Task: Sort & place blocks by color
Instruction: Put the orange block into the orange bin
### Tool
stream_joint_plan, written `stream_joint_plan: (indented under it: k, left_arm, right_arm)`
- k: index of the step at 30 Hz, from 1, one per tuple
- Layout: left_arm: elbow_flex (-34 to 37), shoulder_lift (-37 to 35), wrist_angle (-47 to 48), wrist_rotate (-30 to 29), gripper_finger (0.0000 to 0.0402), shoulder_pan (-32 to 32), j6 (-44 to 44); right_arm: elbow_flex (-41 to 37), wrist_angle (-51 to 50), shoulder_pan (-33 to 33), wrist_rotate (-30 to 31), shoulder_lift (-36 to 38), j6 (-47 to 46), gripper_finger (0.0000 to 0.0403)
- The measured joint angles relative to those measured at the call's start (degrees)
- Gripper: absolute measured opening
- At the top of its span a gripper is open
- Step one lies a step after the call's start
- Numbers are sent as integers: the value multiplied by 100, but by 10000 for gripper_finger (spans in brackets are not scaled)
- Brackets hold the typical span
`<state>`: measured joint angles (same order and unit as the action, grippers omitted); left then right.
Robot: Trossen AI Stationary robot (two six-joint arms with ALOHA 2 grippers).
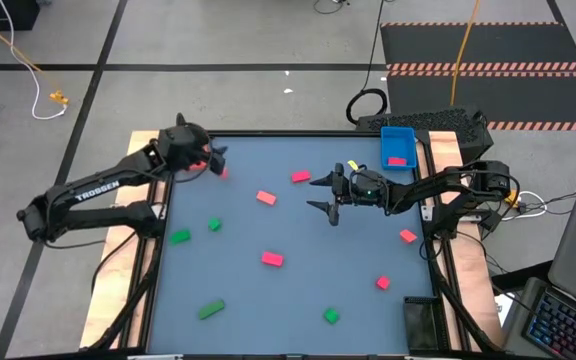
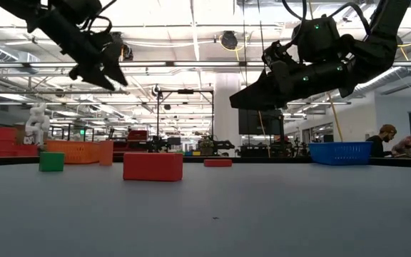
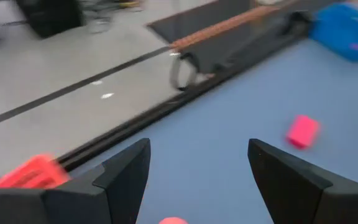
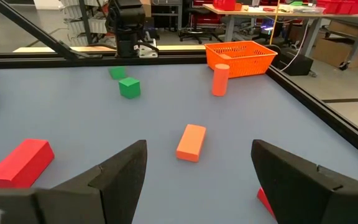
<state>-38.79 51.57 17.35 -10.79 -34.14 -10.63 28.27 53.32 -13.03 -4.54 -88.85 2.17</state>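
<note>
My left gripper (image 1: 216, 160) (image 3: 197, 168) hangs open above the table's far left corner, with nothing between its fingers. A small salmon cylinder stands just beside it. My right gripper (image 1: 325, 192) (image 4: 197, 180) is open and raised over the table's middle, pointing left. A salmon block (image 1: 266, 198) (image 4: 191, 142) lies flat ahead of it and a pink block (image 1: 300, 177) (image 3: 302, 130) lies toward the far edge. More red, pink and green blocks lie scattered flat: pink (image 1: 272, 259), green (image 1: 179, 237), green (image 1: 214, 225), red (image 1: 408, 236).
A blue tray (image 1: 398, 146) at the far right corner holds one pink block (image 1: 398, 160). An orange-red tray (image 4: 240, 57) (image 3: 33, 173) stands at the far left corner, with a salmon cylinder (image 4: 220, 79) beside it. A dark tray (image 1: 420, 322) sits at the near right corner.
</note>
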Motion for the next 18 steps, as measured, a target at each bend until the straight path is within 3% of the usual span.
stream_joint_plan:
  k: [6,12,15,18]
  left_arm:
    - [0,5,-183,827,271,420,45]
    - [0,34,35,927,271,883,116]
    - [0,104,385,536,271,1081,246]
    - [0,269,683,-419,271,1185,74]
  right_arm:
    - [0,2,0,0,-1,0,281]
    - [0,0,1,0,-1,0,281]
    - [0,0,1,0,-1,0,281]
    - [0,0,-1,-2,-1,0,281]
